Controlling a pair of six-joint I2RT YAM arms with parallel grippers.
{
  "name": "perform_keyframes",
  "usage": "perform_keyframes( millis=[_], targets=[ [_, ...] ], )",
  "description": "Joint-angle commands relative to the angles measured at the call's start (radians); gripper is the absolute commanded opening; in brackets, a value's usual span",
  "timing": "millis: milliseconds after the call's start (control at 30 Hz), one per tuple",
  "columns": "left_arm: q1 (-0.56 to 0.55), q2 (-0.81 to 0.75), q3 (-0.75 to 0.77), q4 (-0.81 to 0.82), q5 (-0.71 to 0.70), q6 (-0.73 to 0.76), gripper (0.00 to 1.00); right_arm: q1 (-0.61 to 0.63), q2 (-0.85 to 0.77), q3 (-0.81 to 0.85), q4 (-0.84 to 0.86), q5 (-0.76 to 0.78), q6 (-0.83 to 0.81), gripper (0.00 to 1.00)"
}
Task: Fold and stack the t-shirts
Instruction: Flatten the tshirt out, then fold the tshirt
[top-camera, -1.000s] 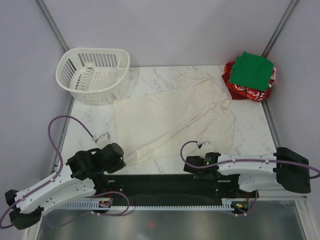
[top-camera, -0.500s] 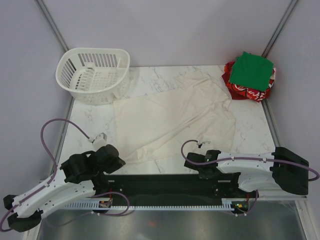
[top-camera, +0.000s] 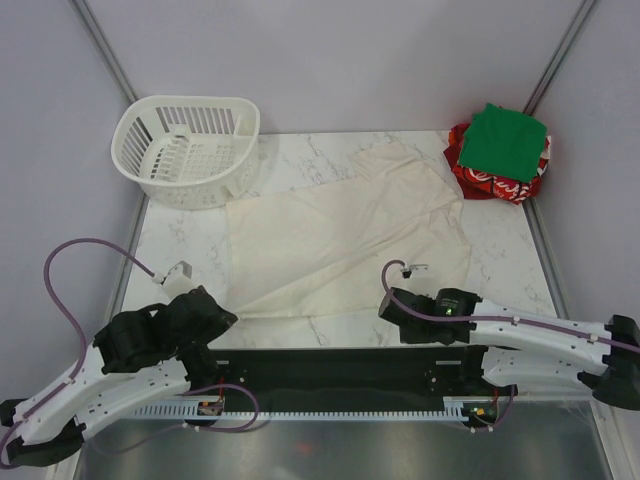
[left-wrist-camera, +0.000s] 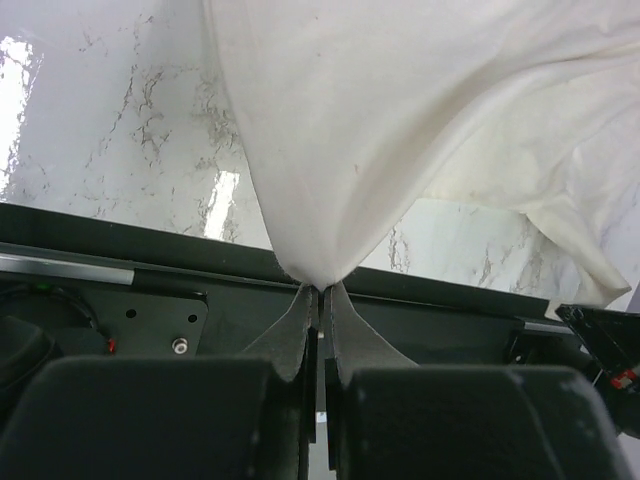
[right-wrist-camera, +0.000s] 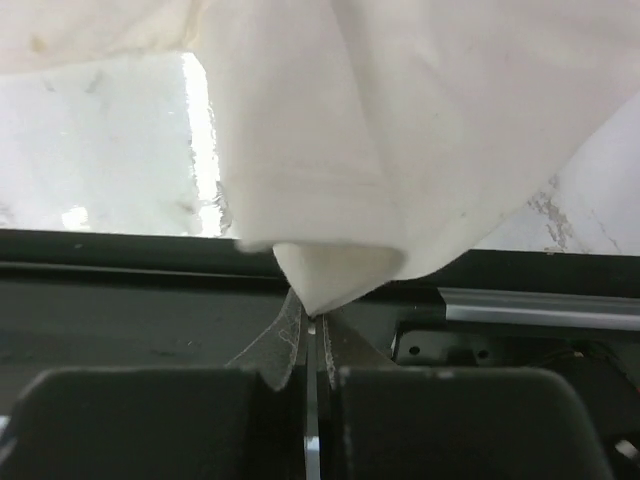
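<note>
A cream t-shirt (top-camera: 350, 230) lies spread across the middle of the marble table, wrinkled toward the right. My left gripper (top-camera: 226, 318) is shut on the shirt's near left corner; the left wrist view shows the cloth (left-wrist-camera: 400, 120) drawn to a point between the closed fingertips (left-wrist-camera: 319, 290). My right gripper (top-camera: 392, 305) is shut on the near hem further right, and a fold of cloth (right-wrist-camera: 330, 270) is pinched at its tips (right-wrist-camera: 312, 318). A folded green t-shirt (top-camera: 508, 138) lies on a red t-shirt (top-camera: 478, 180) with white lettering at the far right corner.
A white slotted basket (top-camera: 187, 150) stands at the far left corner. A black base plate (top-camera: 330, 370) runs along the near edge between the arms. Grey walls and metal posts close in the table on three sides.
My right gripper has shut on the cream shirt's near hem and shifted slightly away from the edge. The left arm has lifted a little, still holding its corner.
</note>
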Motion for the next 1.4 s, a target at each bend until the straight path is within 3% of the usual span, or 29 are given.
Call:
perform_keyframes(
  millis=[0, 233, 567, 733, 1000, 1100, 1200, 1267, 1367],
  targets=[
    [0.002, -0.036, 0.040, -0.128, -0.063, -0.075, 0.02, -0.005, -0.074, 0.118, -0.190, 0.052, 0.036, 0.00],
    [0.002, -0.114, 0.035, -0.177, -0.065, -0.112, 0.02, -0.003, -0.173, 0.280, -0.452, 0.188, 0.124, 0.00],
    [0.002, -0.110, 0.070, -0.231, -0.083, -0.127, 0.02, -0.005, -0.325, 0.268, -0.451, 0.257, 0.187, 0.00],
    [0.002, -0.072, 0.092, -0.217, -0.091, -0.087, 0.02, -0.005, -0.254, 0.386, -0.416, 0.369, 0.100, 0.00],
    [0.001, 0.166, 0.069, -0.091, 0.000, 0.048, 0.02, -0.020, -0.105, 0.478, -0.281, 0.543, -0.089, 0.00],
    [0.002, 0.220, 0.060, 0.019, 0.052, 0.176, 0.02, -0.116, -0.071, 0.450, -0.099, 0.450, -0.312, 0.00],
    [0.004, 0.296, 0.067, 0.079, 0.080, 0.248, 0.02, -0.306, -0.022, 0.427, 0.041, 0.278, -0.492, 0.00],
    [0.014, 0.342, 0.063, 0.120, 0.093, 0.317, 0.02, -0.359, 0.017, 0.415, 0.082, 0.221, -0.546, 0.00],
    [0.121, 0.419, 0.050, 0.212, 0.179, 0.437, 0.02, -0.465, 0.074, 0.421, 0.153, 0.133, -0.634, 0.00]
  ],
)
